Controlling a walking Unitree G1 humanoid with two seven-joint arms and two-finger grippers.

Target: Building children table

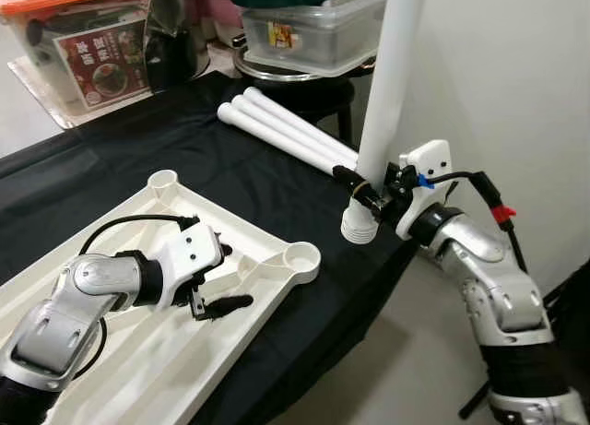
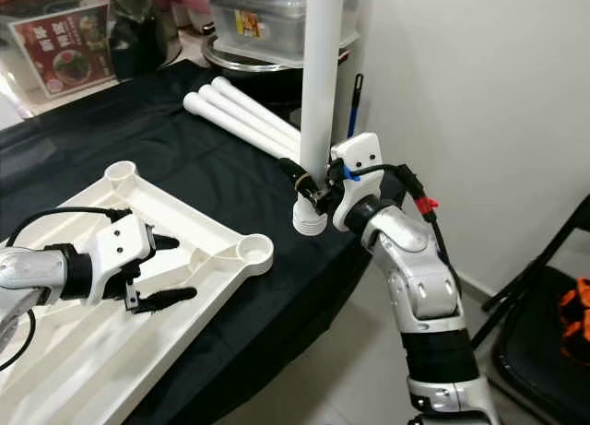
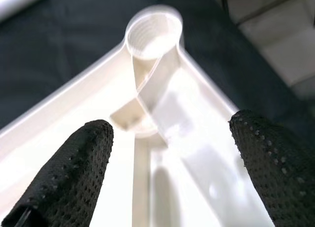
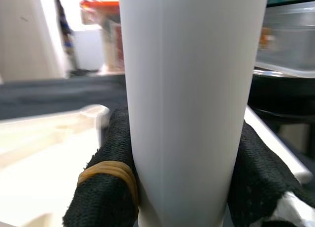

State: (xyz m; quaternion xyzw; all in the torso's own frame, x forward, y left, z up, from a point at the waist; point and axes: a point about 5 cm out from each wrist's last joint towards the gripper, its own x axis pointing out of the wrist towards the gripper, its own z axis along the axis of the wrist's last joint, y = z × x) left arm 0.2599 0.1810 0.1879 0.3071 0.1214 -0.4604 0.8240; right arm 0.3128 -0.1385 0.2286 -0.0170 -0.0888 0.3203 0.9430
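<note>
The right hand grips a white table leg near its threaded lower end, its black fingers pressed against both sides of the tube, one of them wrapped with a rubber band. The leg stands nearly upright, its bottom end hanging above the bench, which is draped in black cloth. The left hand hovers low over the upturned white tabletop with its fingers spread wide and nothing between them, aimed toward a threaded corner socket at the near edge. Three more white legs lie side by side on the bench beyond the tabletop. Behind them stand a clear storage box and an orange-lidded bin.
</note>
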